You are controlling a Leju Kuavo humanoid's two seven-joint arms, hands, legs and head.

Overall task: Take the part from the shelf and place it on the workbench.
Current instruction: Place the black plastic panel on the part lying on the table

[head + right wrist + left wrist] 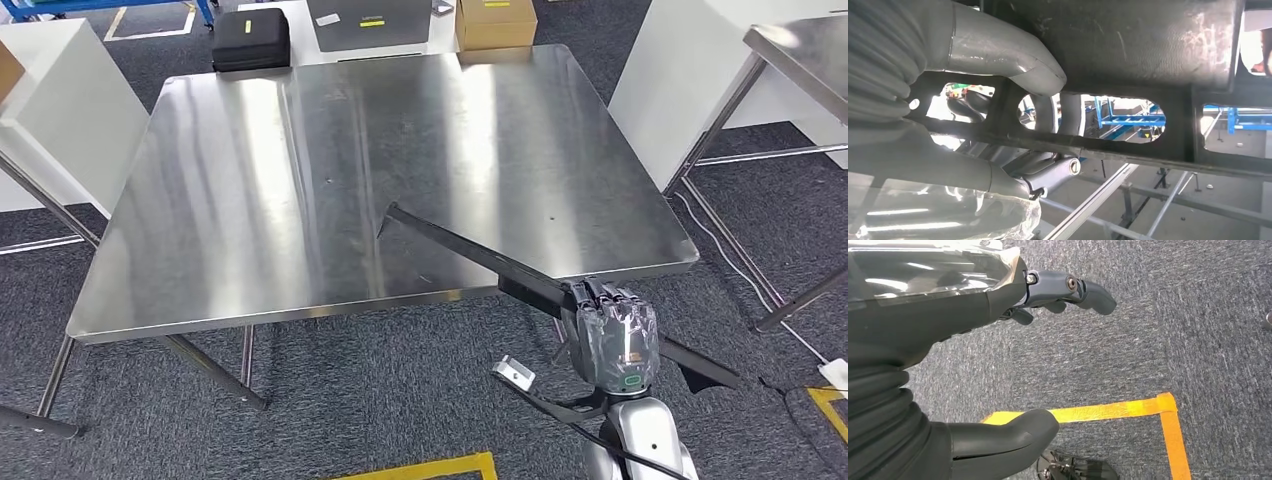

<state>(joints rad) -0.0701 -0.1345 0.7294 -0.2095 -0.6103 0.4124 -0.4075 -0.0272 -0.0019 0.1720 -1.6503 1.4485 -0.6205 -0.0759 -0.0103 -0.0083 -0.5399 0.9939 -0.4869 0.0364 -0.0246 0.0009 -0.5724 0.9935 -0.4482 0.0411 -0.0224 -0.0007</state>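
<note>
Squarely ahead in the head view stands the steel surface point(250, 190), broad and bare across most of its top, its legs on grey carpet point(380, 390). Beyond the surface's far edge sit a black case point(251, 39), a grey panel point(368, 22) and a cardboard box point(495, 20); white cabinets flank it on both sides, and a second steel table point(805, 50) stands off its far right corner.

Next in size is the part point(470, 252) — a long, flat black piece with cut-out slots. Its far tip lies over the surface near the middle of the front half, and the rest slants back past the surface's front edge, out over the carpet. Whether the tip touches the steel cannot be told.

Off the surface's front edge, the right robot hand point(612, 328) is clamped on the part; the right wrist view shows the thumb point(1013, 55) pressed on one face and fingers wrapped around a bar of it.

Well below, the left robot hand point(998, 365) hangs over carpet and a corner of yellow floor tape point(1148, 412) — fingers apart, holding nothing.
</note>
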